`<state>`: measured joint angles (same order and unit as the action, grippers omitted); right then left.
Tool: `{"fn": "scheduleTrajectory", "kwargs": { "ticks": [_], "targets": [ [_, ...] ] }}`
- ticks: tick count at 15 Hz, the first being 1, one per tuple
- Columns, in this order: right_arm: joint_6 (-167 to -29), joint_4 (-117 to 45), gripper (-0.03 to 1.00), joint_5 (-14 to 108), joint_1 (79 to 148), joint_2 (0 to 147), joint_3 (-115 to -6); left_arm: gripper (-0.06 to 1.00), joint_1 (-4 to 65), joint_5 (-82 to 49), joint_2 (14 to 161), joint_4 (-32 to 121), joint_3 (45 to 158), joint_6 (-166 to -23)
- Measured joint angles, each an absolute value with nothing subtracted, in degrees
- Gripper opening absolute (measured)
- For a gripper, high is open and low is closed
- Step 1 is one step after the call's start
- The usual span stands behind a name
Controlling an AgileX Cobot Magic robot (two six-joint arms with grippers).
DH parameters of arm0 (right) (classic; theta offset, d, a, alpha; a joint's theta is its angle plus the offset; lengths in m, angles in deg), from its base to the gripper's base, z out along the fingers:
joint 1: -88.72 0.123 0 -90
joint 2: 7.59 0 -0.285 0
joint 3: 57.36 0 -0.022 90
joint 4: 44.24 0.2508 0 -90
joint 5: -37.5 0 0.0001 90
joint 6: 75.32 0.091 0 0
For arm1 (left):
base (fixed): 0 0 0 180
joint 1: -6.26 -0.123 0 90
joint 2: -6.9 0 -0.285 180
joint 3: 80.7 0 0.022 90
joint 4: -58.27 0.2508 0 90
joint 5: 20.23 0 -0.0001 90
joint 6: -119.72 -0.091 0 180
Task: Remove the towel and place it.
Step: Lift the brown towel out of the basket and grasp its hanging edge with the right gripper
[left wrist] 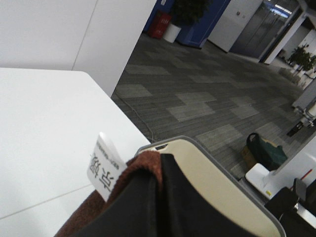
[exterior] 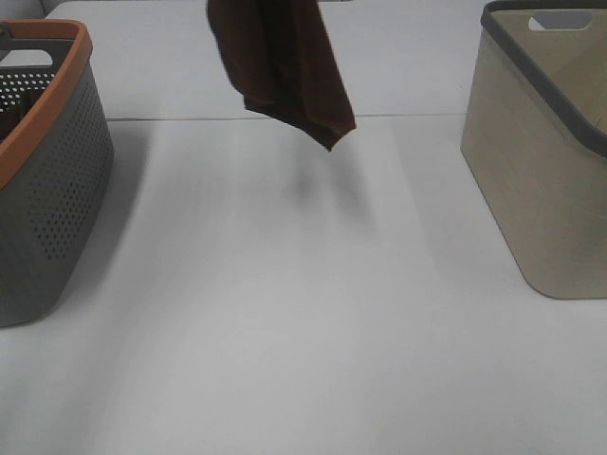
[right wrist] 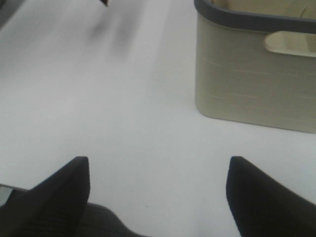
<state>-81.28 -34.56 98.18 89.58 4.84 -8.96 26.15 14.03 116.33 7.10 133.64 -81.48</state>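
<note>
A dark reddish-brown towel (exterior: 285, 66) hangs in the air above the far middle of the white table (exterior: 285, 313), its top cut off by the frame edge. In the left wrist view my left gripper (left wrist: 159, 197) is shut on the towel (left wrist: 143, 165), whose white label (left wrist: 104, 167) sticks out beside the dark fingers. The left gripper does not show in the high view. My right gripper (right wrist: 158, 190) is open and empty, well above the table near the beige basket (right wrist: 256, 74). A corner of the towel (right wrist: 104, 2) shows in the right wrist view.
A grey perforated basket with an orange rim (exterior: 47, 190) stands at the table's left. The beige basket with a grey rim (exterior: 541, 161) stands at the right, and it also shows to the right of the towel in the left wrist view (left wrist: 212, 182). Past the table's far edge lies office floor (left wrist: 197, 98).
</note>
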Motion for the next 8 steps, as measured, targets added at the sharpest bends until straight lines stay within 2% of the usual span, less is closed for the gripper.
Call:
{"fn": "scheduleTrajectory", "kwargs": {
  "ticks": [3, 6, 7, 8],
  "targets": [
    [-84.43, -28.94, 0.73, 96.92, 89.58, 13.78, -9.3, 0.0, 30.62, 14.09, 118.9, 18.5, 133.64, -73.92],
    [-90.9, -21.55, 0.73, 89.75, 89.58, 21.28, -9.59, 0.0, 33.42, 14.84, 120.39, 30.82, 133.64, -65.1],
    [-95.43, -16.34, 0.73, 85.57, 89.58, 23.92, -9.59, 0.0, 34.34, 15.35, 120.74, 35.81, 133.64, -61.14],
    [-108.89, -5.68, 0.73, 78.87, 89.58, 29.7, -9.59, 0.0, 36.29, 16.44, 121.54, 45.95, 133.64, -53.52]
  ]
}}
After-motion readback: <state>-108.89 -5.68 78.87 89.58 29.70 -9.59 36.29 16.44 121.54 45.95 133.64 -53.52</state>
